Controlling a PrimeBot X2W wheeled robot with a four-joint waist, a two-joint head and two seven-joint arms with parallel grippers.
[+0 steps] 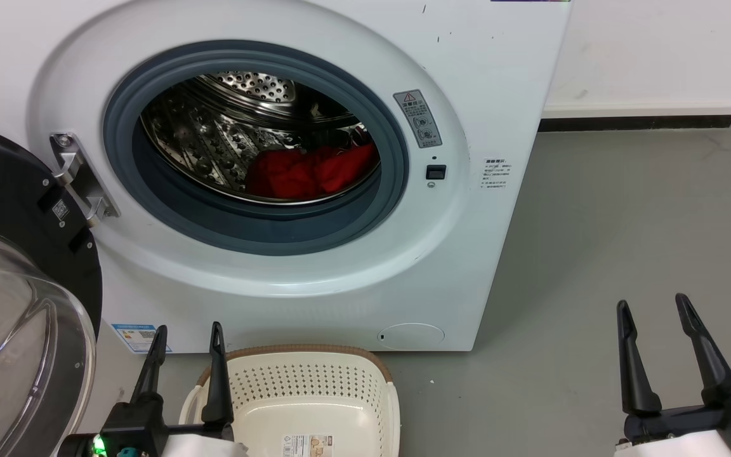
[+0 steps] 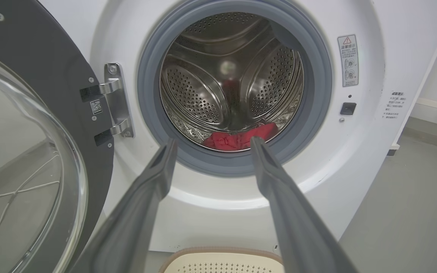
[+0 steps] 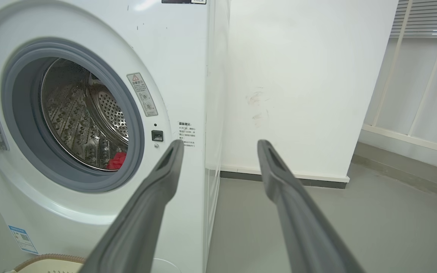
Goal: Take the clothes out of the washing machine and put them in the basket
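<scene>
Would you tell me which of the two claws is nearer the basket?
The left claw: it sits at the basket rim, while the right claw stands apart over the floor.

The head view looks from up high, forward and down, at the washing machine, with its round opening in the upper middle of the frame. The left wrist view sits lower and nearer, facing straight into the opening. The right wrist view looks from one side, with a white wall on the right. All three share the opening and the basket rim.
</scene>
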